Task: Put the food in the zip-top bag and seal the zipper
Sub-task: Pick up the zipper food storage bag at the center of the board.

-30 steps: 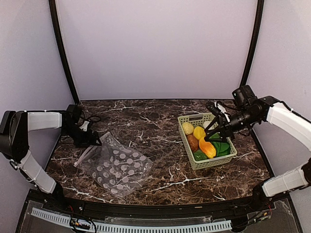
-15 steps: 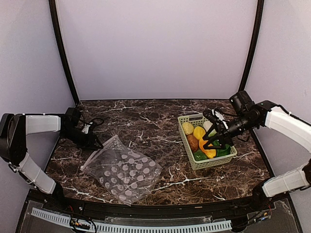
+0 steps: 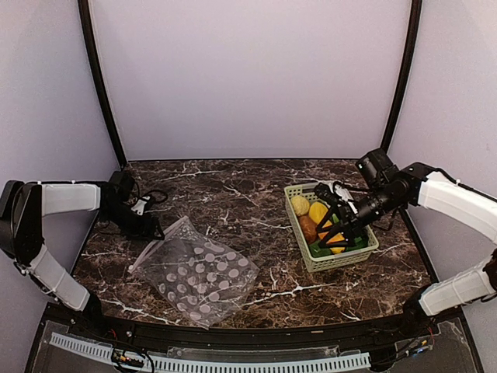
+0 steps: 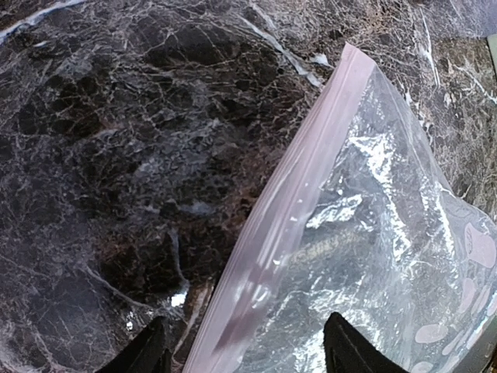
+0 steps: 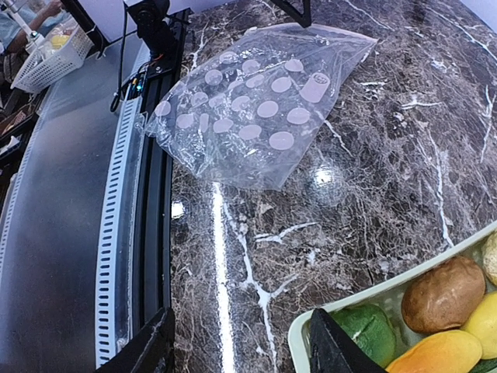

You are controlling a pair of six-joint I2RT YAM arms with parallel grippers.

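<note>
Marble tabletop (image 3: 256, 194) stretches between the zip-top bag (image 3: 196, 270), lying flat at front left, and the basket (image 3: 342, 260) holding the food (image 3: 318, 211), well apart. The left gripper (image 4: 245, 353), fingers spread, straddles the zipper (image 4: 291, 202) edge. The right gripper (image 5: 242, 350), fingers apart, hovers over the basket.
</note>
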